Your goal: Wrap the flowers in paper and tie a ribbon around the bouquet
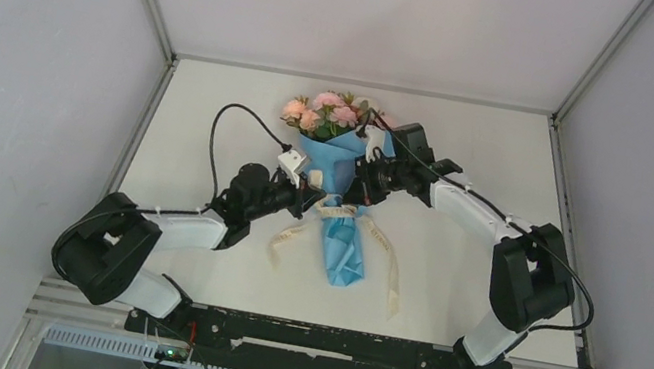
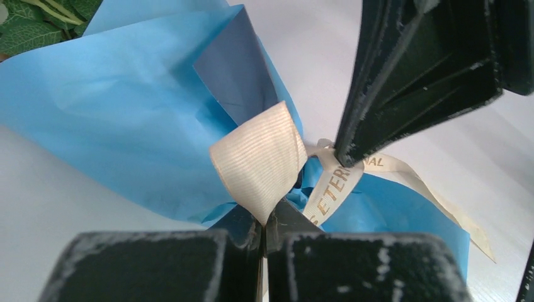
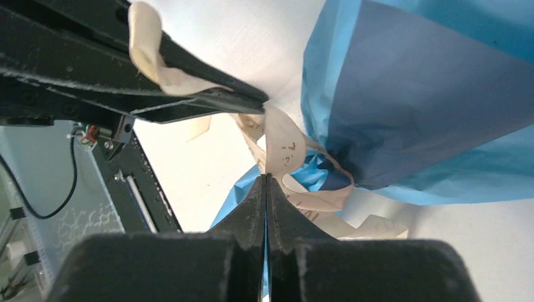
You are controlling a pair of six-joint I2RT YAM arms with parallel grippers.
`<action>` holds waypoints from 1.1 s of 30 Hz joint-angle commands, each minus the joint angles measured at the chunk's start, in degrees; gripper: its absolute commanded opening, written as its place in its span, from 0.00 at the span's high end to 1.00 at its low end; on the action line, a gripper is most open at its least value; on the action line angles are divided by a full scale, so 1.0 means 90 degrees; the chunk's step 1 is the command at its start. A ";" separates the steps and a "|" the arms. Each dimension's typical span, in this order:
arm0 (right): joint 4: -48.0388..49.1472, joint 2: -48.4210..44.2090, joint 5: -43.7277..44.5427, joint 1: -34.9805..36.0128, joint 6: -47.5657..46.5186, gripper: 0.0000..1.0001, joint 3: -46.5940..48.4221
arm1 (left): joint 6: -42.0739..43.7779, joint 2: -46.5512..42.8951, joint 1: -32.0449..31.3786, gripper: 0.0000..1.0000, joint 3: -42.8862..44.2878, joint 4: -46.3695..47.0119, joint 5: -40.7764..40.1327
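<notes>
The bouquet (image 1: 332, 160) lies in the middle of the table (image 1: 212, 124), flowers (image 1: 326, 111) toward the far edge. The ribbon (image 2: 258, 163) cinches its blue paper (image 2: 126, 113) at the waist. The left gripper (image 2: 264, 229) is pinched tight on one ribbon loop, and the right gripper (image 3: 266, 185) is clamped on another beside it. Two tails trail on the table.

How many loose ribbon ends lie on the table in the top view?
2. One ribbon end lies left of the bouquet's narrow tip; the other end lies right of it. The ribbon near the knot is partly hidden.
</notes>
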 commanded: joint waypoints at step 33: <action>-0.0298 0.1237 -0.1500 -0.0898 -0.0663 0.82 0.0340 | 0.0546 0.0436 -0.0130 1.00 -0.0047 0.0495 -0.0089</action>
